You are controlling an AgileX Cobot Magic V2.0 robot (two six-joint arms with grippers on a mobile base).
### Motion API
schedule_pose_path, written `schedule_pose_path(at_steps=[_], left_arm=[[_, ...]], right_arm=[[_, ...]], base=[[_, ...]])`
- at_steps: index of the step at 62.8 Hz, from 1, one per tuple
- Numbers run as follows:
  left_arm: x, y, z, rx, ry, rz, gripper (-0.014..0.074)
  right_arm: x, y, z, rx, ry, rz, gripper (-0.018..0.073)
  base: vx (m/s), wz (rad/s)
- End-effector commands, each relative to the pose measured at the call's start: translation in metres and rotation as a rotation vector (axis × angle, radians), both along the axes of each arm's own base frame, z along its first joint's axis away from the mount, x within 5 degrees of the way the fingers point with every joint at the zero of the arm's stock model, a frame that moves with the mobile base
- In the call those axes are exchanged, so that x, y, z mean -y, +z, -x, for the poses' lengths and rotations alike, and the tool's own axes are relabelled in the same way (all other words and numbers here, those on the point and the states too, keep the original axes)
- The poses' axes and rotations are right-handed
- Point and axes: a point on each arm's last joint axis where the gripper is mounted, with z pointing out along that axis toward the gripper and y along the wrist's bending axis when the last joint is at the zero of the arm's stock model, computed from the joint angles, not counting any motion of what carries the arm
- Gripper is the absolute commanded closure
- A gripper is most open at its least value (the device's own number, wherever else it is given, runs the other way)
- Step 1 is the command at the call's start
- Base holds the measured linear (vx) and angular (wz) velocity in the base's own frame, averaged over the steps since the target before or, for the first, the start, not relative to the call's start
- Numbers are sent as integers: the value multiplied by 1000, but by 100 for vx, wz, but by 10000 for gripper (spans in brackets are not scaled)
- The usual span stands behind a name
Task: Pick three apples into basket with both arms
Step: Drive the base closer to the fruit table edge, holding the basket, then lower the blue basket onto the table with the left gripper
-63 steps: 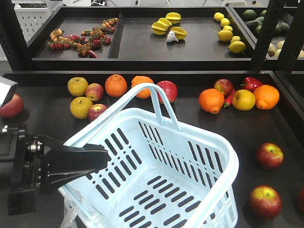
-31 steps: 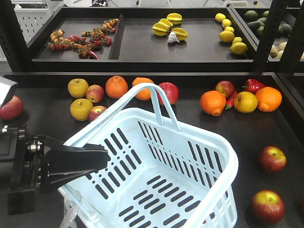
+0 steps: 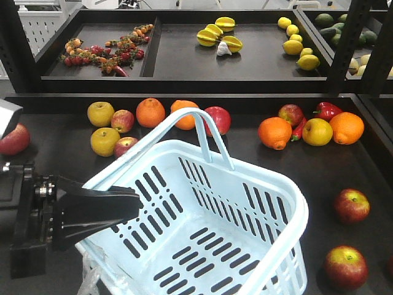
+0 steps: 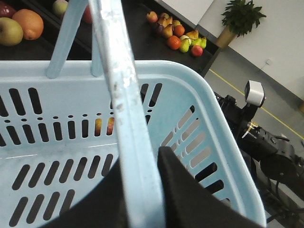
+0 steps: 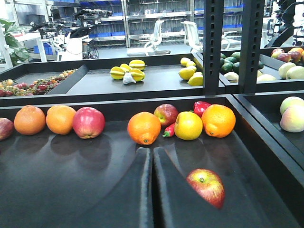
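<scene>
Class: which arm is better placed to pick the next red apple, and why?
Right. The right gripper is empty, shut, and faces a red-and-yellow apple lying just ahead; the left gripper is clamped on the pale aqua-blue plastic basket.

Potted plant (image 4: 240, 18) against a white wall (image 4: 285, 28); grey floor (image 4: 237, 71) with yellow line (image 4: 228, 81); perhaps office chairs (image 5: 153, 35) beyond.
</scene>
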Motion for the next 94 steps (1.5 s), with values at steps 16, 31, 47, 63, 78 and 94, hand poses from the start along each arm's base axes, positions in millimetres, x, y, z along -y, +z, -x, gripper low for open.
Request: schedule_pose_path(at_steps=[16, 31, 47, 63, 78, 94], left_arm=[[0, 11, 2, 26, 7, 24, 603], [0, 11, 2, 26, 7, 24, 603], [1, 11, 5, 19, -24, 23, 603], [5, 21, -6, 111, -71, -6, 603], [26, 31, -64, 141, -155, -31, 603], [52, 16, -150, 165, -208, -58, 603]], right_arm=[[-1, 2, 0, 67, 3, 20, 564], [-1, 2, 0, 67, 3, 20, 564], [-1, 2, 0, 67, 3, 20, 564], [-1, 2, 0, 67, 3, 20, 564], [-1, 2, 0, 67, 3, 20, 564], [-1, 2, 0, 67, 3, 20, 564]], base=[[0, 0], [0, 0], [0, 0], [0, 0], [0, 0], [0, 0]])
